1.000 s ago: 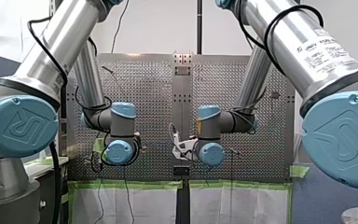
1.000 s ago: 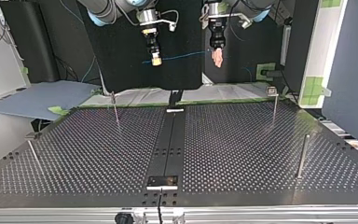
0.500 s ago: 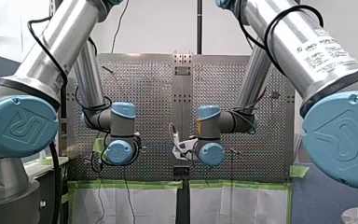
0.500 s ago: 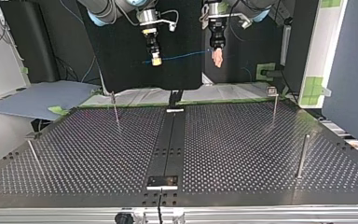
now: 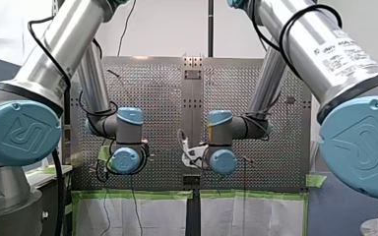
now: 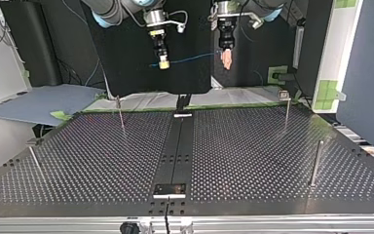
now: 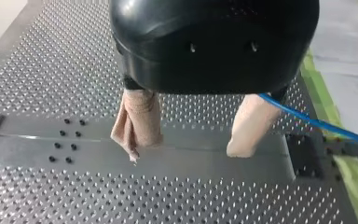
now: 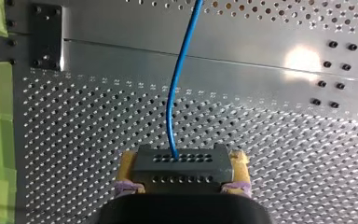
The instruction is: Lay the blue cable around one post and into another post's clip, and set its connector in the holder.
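In the top view both grippers hang high above the far edge of the perforated table (image 6: pixel 253 161). My right gripper (image 6: pixel 163 62), with yellow pads, is shut on a dark grey connector (image 8: pixel 182 165). The blue cable (image 8: pixel 179 84) leaves this connector and runs across (image 6: pixel 187 59) toward my left gripper (image 6: pixel 227 58). My left gripper (image 7: pixel 191 140) stands open, with its beige fingers (image 7: pixel 137 121) spread and nothing between them. The cable (image 7: pixel 317 122) passes along the outer side of one finger. The front view mostly hides both grippers behind the wrists.
Several thin metal posts stand on the table: one at the far left of the top view (image 6: pixel 120 113), one at the far right (image 6: pixel 286 108), one nearer right (image 6: pixel 315 163) and one nearer left (image 6: pixel 35 161). A black plate (image 6: pixel 170 189) sits on the centre strip near the front edge.
In the top view my left gripper has stayed practically still, and so has the cable beside it. My right gripper keeps its place and its grip.
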Controlling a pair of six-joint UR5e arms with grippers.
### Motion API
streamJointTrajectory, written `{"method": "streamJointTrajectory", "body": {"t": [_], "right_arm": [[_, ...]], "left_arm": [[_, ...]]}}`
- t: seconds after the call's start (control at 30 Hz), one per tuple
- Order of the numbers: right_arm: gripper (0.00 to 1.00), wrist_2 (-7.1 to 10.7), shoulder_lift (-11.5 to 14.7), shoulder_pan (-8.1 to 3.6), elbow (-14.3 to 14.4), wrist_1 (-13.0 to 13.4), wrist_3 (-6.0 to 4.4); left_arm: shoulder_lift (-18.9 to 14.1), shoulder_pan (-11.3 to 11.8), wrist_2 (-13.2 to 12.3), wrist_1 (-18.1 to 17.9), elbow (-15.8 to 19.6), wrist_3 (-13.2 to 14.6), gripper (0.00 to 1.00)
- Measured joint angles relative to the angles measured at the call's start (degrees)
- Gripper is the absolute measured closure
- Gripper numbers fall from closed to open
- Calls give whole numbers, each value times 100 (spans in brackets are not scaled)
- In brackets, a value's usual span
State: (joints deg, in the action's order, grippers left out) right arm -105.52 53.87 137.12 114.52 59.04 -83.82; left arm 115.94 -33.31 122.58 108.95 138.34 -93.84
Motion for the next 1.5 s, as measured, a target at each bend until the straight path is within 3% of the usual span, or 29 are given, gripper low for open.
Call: {"method": "streamJointTrajectory", "body": {"t": [0.17, 0.27, 0.4, 0.53, 0.83, 1.07, 1.5], "right_arm": [[100, -269, 272, 262, -268, -271, -4], [100, -452, 454, 359, -450, -454, 2], [100, -654, 673, 392, -570, -672, 18], [100, -729, 888, 405, -625, -886, 22], [100, -722, 1382, 423, -1001, -1381, -1], [100, -631, 1704, 410, -1275, -1755, 14], [100, -229, 1739, 311, -1805, -2468, 23]], "left_arm": [[-170, -141, -120, 193, 60, -191, 0], [-323, -169, -142, 352, 66, -285, 0], [-551, -133, -118, 583, 67, -380, 0], [-780, -73, -42, 815, 41, -569, 0], [-1345, 18, 223, 1379, -396, -1119, 0], [-1760, 61, 277, 1791, -808, -1473, 0], [-2529, 221, 484, 2561, -1499, -1774, 0]]}}
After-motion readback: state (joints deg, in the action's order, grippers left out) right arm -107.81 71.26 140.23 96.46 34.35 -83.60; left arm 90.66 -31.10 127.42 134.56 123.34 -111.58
